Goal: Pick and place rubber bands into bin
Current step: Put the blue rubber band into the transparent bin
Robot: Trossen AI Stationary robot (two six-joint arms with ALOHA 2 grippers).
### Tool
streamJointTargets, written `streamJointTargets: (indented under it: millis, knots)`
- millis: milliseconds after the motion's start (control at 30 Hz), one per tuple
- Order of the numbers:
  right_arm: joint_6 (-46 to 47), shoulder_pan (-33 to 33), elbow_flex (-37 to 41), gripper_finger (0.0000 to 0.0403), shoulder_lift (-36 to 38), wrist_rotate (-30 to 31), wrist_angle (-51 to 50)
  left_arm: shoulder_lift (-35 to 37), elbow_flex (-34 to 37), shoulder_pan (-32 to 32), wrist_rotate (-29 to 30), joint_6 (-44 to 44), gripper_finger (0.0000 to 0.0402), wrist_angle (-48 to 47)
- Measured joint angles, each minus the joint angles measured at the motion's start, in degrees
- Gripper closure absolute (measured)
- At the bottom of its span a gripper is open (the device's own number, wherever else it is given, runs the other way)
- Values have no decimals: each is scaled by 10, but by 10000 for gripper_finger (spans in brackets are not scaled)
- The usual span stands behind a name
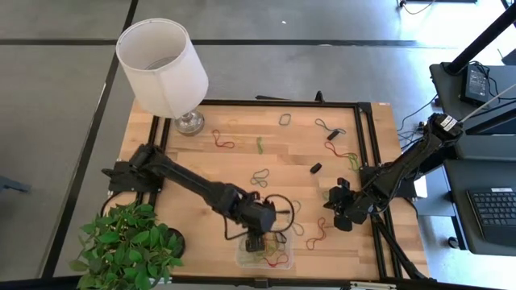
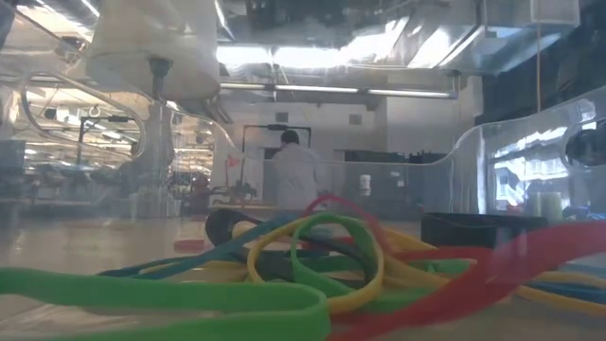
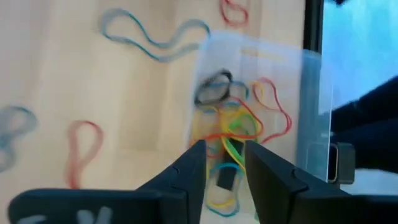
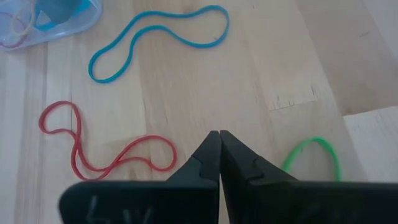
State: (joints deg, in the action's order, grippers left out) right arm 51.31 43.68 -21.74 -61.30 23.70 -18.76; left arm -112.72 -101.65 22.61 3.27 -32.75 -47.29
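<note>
The left gripper (image 1: 256,242) hangs over the small clear plastic bin (image 1: 242,259) at the near edge of the pale wooden table (image 1: 185,161). Its two dark fingers (image 3: 193,171) stand a little apart, and nothing is clearly pinched between them; the left wrist view shows bands in the bin below through the gap, and a small dark object which cannot be identified. Below them a tangle of thin rubber bands (image 3: 233,124) in red, yellow, green and black lies in the bin.

The risk is a band clinging to a finger pad: if the arm lifts away then, that loop could drag out over the low wall, or pull the tangle with it.

The right gripper (image 4: 219,144), fingers pressed together and empty, waits above the table on the right, beside a red band (image 4: 81,146), a blue band (image 4: 155,40) and a green band (image 4: 314,152). More loops lie scattered toward the far side near a white-shaded lamp (image 1: 161,68).
</note>
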Motion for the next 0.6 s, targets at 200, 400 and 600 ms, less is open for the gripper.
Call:
streamJointTargets:
  millis: [200,400,600]
  knots:
    - [11,0,0,398,0,0,1,42,0,-32,14,143,351,-15]
    - [57,0,0,398,0,0,7,52,0,-83,46,267,398,-67]
    - [54,-5,0,398,0,2,20,64,51,-146,-19,352,399,-71]
